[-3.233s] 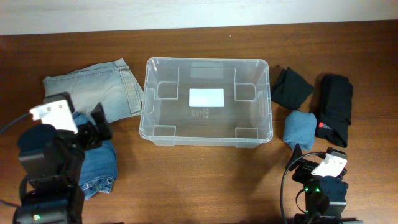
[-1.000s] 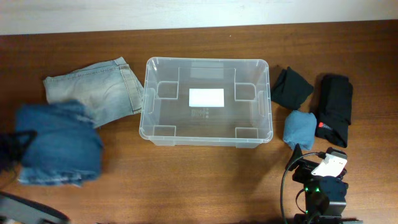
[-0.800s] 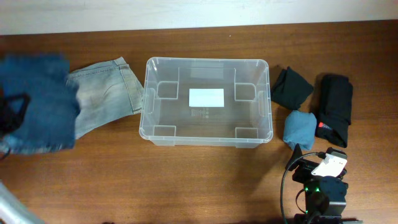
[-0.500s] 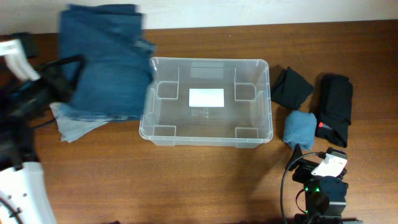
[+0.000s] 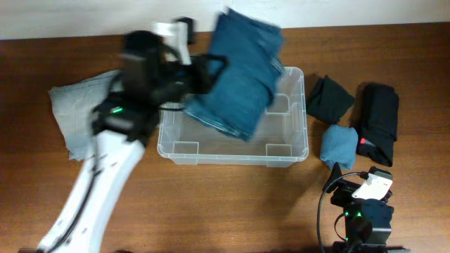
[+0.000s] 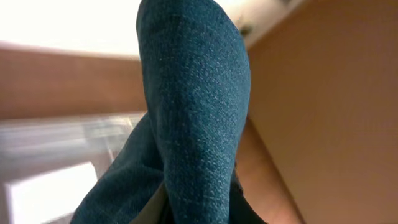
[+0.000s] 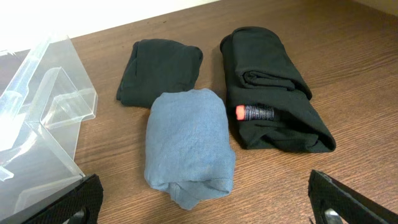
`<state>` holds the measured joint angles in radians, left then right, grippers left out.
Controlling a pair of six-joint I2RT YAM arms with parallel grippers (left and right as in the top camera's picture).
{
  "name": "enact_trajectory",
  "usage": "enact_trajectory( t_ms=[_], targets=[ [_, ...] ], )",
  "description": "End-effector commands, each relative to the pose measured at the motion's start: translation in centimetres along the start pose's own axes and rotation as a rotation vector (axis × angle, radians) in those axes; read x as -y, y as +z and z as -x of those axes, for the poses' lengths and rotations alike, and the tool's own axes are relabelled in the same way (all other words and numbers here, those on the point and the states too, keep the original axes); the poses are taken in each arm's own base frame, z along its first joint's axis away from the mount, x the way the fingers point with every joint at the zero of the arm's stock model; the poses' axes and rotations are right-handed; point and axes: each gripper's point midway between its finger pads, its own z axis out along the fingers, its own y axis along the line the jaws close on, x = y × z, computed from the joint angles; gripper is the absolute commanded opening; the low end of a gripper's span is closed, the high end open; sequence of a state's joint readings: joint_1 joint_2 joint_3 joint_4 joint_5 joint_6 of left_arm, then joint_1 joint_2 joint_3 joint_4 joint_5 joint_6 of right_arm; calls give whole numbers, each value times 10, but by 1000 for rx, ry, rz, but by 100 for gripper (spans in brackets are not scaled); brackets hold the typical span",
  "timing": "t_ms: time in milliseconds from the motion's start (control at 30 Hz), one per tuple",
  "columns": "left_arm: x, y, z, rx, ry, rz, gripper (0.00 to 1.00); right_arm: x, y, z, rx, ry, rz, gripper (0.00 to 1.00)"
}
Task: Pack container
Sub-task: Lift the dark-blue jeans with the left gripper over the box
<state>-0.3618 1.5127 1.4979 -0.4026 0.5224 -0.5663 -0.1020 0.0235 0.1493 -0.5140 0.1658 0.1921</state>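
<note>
The container [image 5: 301, 149], a clear plastic bin, stands mid-table; one of its corners shows in the right wrist view [image 7: 38, 118]. A folded pair of dark blue jeans [image 5: 242, 70] hangs above its left and middle part, and my left gripper [image 5: 209, 70] is shut on their left edge. In the left wrist view the dark blue jeans [image 6: 193, 112] fill the middle of the frame, and the fingertips show at the bottom. My right gripper [image 5: 355, 184] rests open near the front right edge, nothing between its fingers [image 7: 74, 202].
Light-wash jeans [image 5: 77, 105] lie left of the bin. Right of it are a folded black garment [image 5: 329, 98], a black roll with a red label [image 5: 377, 123] and a light blue roll [image 5: 339, 144], which lies just ahead of the right gripper [image 7: 186, 143].
My left arm has swung the dark blue jeans up from the table's left side, round the back, to over the bin. The right arm has not moved.
</note>
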Motion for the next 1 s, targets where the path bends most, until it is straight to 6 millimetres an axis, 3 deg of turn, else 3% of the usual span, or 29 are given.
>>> enact_trajectory(
  t_ms=[0, 67, 233, 300, 433, 700, 867, 967],
  targets=[
    [10, 25, -5, -12, -82, -14, 0, 0, 1, -2, -3, 5, 0, 99],
    [3, 44, -21, -62, -106, -5, 0, 0, 1, -2, -3, 5, 1, 98],
    [-11, 66, -39, -119, -131, 22, 0, 0, 1, -2, -3, 5, 1, 98],
    [-32, 72, -51, -145, -164, 105, 0, 0, 1, -2, -3, 5, 1, 98],
    [-64, 75, -66, -171, -211, 240, 0, 0, 1, -2, -3, 5, 1, 98],
    [-96, 77, -74, -164, -219, 377, 0, 0, 1, -2, -3, 5, 1, 98],
    [-101, 75, -74, -160, -215, 407, 0, 0, 1, -2, -3, 5, 0, 99],
    [-78, 84, -70, -169, -214, 277, 0, 0, 1, -2, -3, 5, 0, 98]
  ],
)
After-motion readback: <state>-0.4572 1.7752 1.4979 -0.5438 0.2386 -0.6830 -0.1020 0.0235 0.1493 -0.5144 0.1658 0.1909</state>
